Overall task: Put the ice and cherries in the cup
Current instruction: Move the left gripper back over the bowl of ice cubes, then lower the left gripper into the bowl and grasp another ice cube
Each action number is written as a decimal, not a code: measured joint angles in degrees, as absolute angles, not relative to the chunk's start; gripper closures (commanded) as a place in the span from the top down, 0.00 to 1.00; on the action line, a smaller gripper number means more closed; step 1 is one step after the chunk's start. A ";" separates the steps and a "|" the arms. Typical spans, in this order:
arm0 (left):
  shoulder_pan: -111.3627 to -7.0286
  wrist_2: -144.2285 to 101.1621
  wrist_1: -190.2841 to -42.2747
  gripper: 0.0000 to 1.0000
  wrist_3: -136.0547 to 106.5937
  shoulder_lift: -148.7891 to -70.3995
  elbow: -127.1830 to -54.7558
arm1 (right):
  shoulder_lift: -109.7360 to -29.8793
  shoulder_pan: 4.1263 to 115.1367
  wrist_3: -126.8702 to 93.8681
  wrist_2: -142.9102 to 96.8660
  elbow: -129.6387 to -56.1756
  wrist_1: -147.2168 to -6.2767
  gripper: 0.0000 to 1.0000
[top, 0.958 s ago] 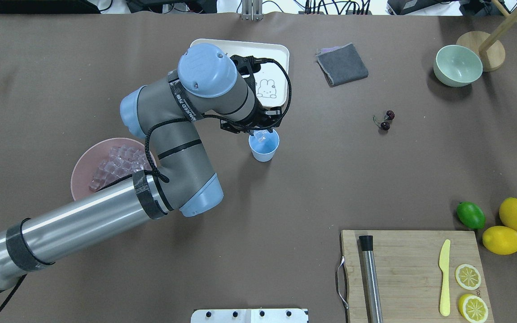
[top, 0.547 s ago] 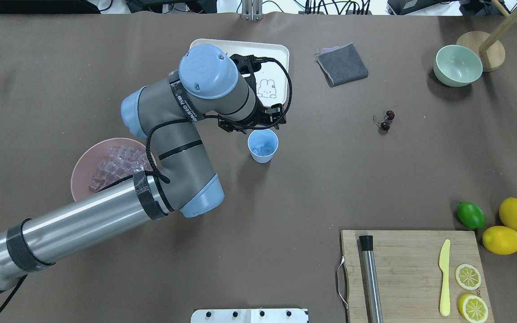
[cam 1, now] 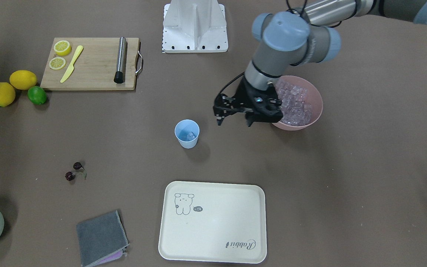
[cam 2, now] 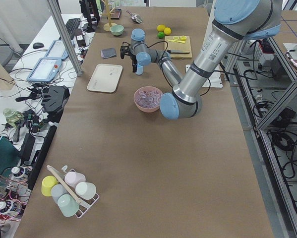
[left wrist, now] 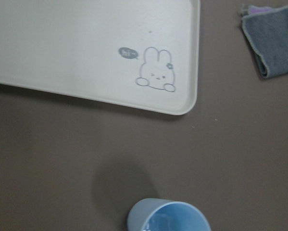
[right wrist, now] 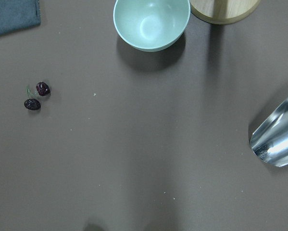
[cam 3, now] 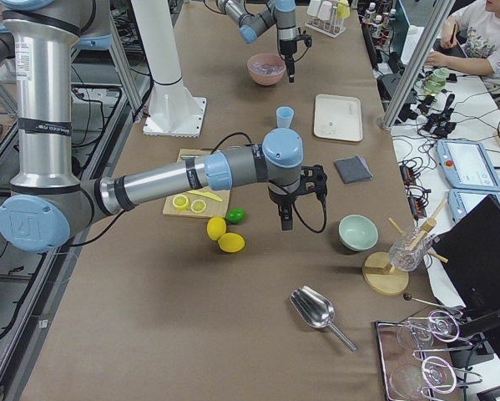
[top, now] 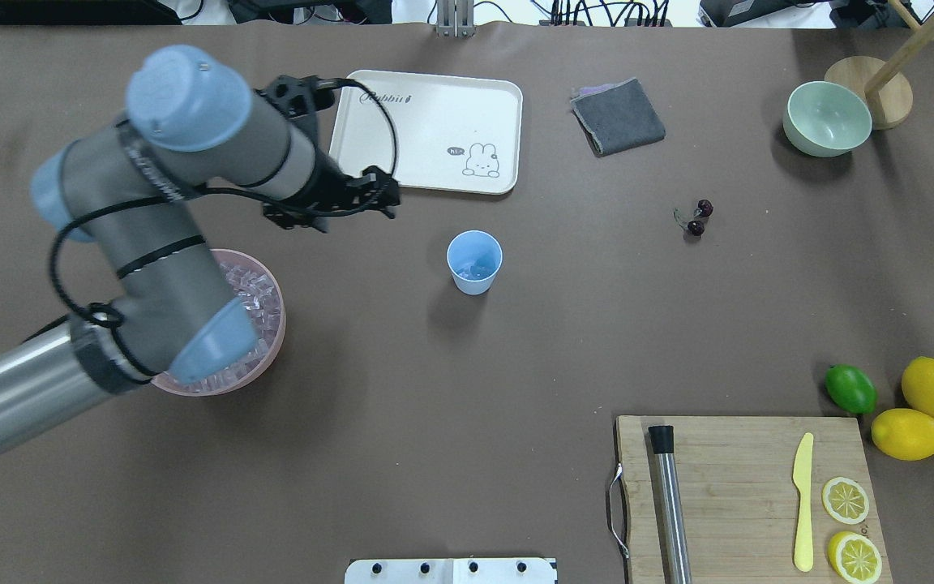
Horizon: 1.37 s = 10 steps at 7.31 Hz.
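Left hand [cam 1: 234,122], spread apart and empty, between pink bowl [cam 1: 315,111] and upright cup [cam 1: 187,141], mouth upward.

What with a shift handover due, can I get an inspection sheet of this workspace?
Surface: brown table, no spill seen.
Job's things: ice in cup, more in pink bowl; cherries on table, outside cup.
Clutter: tray, grey cloth, green bowl, cutting board, lemons, lime, scoop.
Grippers: left gripper open, empty, between pink bowl and cup; right gripper open, empty.
Cables: black cable looped at left wrist.
Surroundings: seated operator, cup rack.
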State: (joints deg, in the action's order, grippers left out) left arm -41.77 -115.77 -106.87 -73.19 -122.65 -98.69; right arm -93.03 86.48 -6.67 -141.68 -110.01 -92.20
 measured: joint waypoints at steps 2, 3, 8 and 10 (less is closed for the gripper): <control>-43.47 -117.44 -106.92 0.91 -70.83 -111.77 -105.12 | -93.02 86.50 -6.74 -141.66 -110.03 -92.20 1.00; -43.38 -117.48 -107.10 0.87 -70.36 -109.05 -106.37 | -93.01 86.50 -6.81 -141.64 -110.03 -92.20 1.00; -40.48 -117.19 -107.23 0.86 -62.45 -103.43 -108.01 | -92.94 86.49 -6.74 -141.57 -110.01 -92.20 1.00; -38.20 -115.53 -107.23 0.77 -62.24 -102.98 -107.82 | -92.86 86.49 -6.48 -141.48 -109.62 -92.20 1.00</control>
